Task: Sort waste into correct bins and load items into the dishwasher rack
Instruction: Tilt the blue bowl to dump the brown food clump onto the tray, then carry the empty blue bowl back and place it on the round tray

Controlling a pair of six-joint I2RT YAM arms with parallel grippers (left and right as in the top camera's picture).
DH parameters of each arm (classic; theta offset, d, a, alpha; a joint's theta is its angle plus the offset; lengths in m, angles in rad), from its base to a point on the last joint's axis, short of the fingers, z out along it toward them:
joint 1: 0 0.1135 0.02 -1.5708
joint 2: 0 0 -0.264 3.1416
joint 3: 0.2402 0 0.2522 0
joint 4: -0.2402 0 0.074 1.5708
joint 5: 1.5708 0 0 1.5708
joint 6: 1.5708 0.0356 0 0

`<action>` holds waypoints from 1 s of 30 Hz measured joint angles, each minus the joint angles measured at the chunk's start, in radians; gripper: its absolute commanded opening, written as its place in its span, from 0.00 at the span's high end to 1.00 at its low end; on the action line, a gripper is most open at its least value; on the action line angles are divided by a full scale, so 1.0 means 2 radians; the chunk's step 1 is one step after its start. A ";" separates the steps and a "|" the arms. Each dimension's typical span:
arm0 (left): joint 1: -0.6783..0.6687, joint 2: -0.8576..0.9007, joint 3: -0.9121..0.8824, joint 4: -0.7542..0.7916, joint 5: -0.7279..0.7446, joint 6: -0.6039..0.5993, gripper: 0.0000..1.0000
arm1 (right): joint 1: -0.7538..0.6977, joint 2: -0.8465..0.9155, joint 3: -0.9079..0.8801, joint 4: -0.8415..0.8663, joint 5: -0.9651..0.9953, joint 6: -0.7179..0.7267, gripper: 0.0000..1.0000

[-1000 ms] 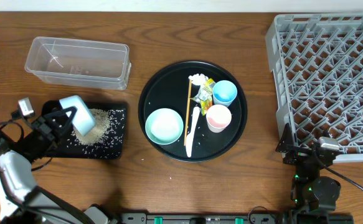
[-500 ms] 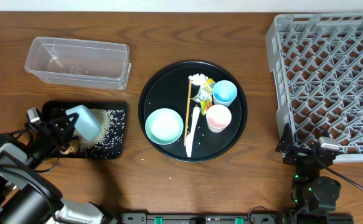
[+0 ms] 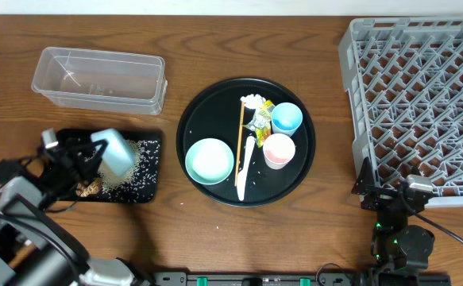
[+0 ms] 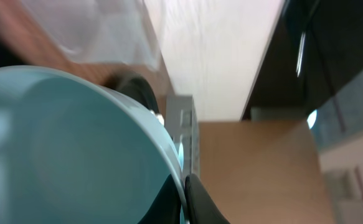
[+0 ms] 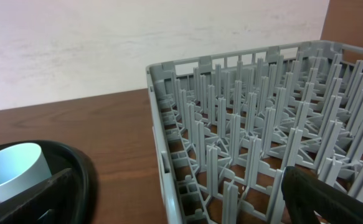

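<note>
Light-blue small bowl (image 3: 117, 151) is pinched at the rim by the left gripper (image 3: 94, 156) and tipped over the shallow black tray (image 3: 140, 195), where the rice (image 3: 129, 176) and a brown lump (image 3: 88, 188) already lie. I'd tilt it steeper right over the tray's middle so any leftover grains drop inside the rim, not on the wood. Clear tub (image 3: 100, 79) sits just behind, the round black tray (image 3: 215, 107) with the mint-white bowl (image 3: 210, 160) is beside it, and the grey rack (image 3: 422, 103) is way across by the right gripper (image 5: 180, 177), jaws spread wide, so nothing really blocks.
</note>
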 measured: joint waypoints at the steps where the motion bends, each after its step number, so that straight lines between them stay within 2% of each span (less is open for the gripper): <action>1: -0.014 -0.017 0.001 0.000 0.000 0.000 0.94 | 0.000 0.000 0.000 0.000 0.000 0.000 0.01; 5: -0.076 -0.101 0.021 0.001 -0.005 -0.012 0.94 | 0.000 0.000 0.000 0.000 0.000 0.000 0.01; 8: -0.122 -0.167 0.043 0.004 -0.041 -0.040 0.94 | 0.000 0.000 0.000 0.000 0.000 0.000 0.01; 11: -0.175 -0.222 0.052 0.006 -0.118 -0.068 0.94 | 0.000 0.000 0.000 0.000 0.000 0.000 0.01; 15: -0.282 -0.270 0.052 0.019 -0.240 -0.092 0.94 | 0.000 0.000 0.000 0.000 0.000 0.000 0.01; 22: -0.476 -0.245 0.053 0.122 -0.466 -0.106 0.94 | 0.000 0.000 0.000 0.000 0.000 0.000 0.01; 30: -0.576 -0.138 0.054 0.246 -0.633 -0.107 0.94 | 0.000 0.000 0.000 0.000 0.000 0.000 0.01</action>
